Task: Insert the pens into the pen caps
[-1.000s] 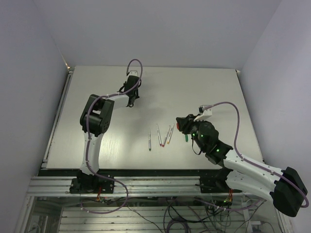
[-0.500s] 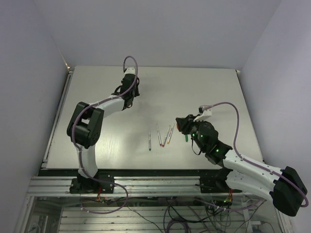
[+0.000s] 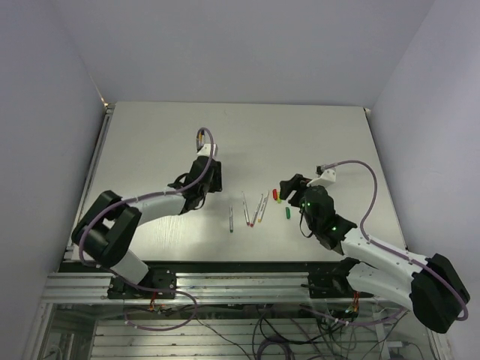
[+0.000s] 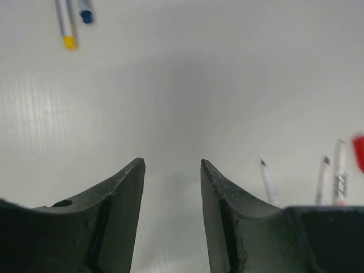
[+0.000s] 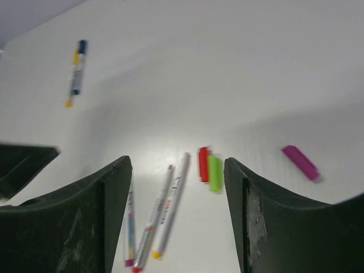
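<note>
Four grey-white pens [image 3: 247,210] lie side by side mid-table. The right wrist view shows three of them [image 5: 170,205], with yellow, red and magenta tips. A red cap [image 5: 203,164] and a green cap [image 5: 214,172] lie touching just beyond them, and a magenta cap [image 5: 300,161] lies apart to the right. My right gripper [image 5: 177,159] is open and empty, its fingers on either side of the pens and the two caps. My left gripper [image 4: 170,162] is open and empty over bare table, left of the pens [image 4: 267,182]. Both grippers show from above, left [image 3: 214,180] and right [image 3: 289,186].
Two thin sticks lie together far back [image 3: 199,135], one ending in yellow [image 4: 69,41] and one in blue [image 4: 86,16]. Another small green piece [image 3: 288,213] lies beside my right arm. Grey walls close the table [image 3: 150,135] on three sides.
My left arm has swung from the far back of the table toward the near side, ending just left of the pens. My right gripper has drawn back slightly to the right, off the red cap.
</note>
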Controlling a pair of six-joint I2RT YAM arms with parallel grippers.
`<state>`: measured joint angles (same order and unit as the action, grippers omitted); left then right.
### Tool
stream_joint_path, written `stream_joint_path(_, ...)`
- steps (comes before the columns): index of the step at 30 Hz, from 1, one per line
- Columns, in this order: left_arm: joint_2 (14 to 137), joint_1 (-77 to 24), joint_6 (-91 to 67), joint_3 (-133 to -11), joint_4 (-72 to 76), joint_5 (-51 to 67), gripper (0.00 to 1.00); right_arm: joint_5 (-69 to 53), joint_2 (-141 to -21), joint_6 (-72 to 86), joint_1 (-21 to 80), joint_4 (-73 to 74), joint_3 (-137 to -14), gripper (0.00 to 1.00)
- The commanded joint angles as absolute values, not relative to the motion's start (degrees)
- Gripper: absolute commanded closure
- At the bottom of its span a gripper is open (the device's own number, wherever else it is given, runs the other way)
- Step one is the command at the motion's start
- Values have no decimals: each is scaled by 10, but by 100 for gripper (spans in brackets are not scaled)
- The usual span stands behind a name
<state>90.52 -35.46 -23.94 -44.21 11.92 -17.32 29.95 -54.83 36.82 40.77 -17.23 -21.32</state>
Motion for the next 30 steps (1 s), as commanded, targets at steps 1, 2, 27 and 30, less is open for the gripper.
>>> stream_joint_path(1,843,-399,-265,-404,132,-158,41,304,-573,407,361,-134,-224,36)
stream_joint_path(2,836,-409,-268,-397,130,-158,40,303,-576,412,354,-133,-222,37)
stream_joint_path(27,898,-572,-335,-450,-49,-253,39,303,-567,441,342,-118,-186,52)
stream_joint_path(30,909,-575,-341,-452,-59,-260,39,298,-572,439,341,-124,-185,52)
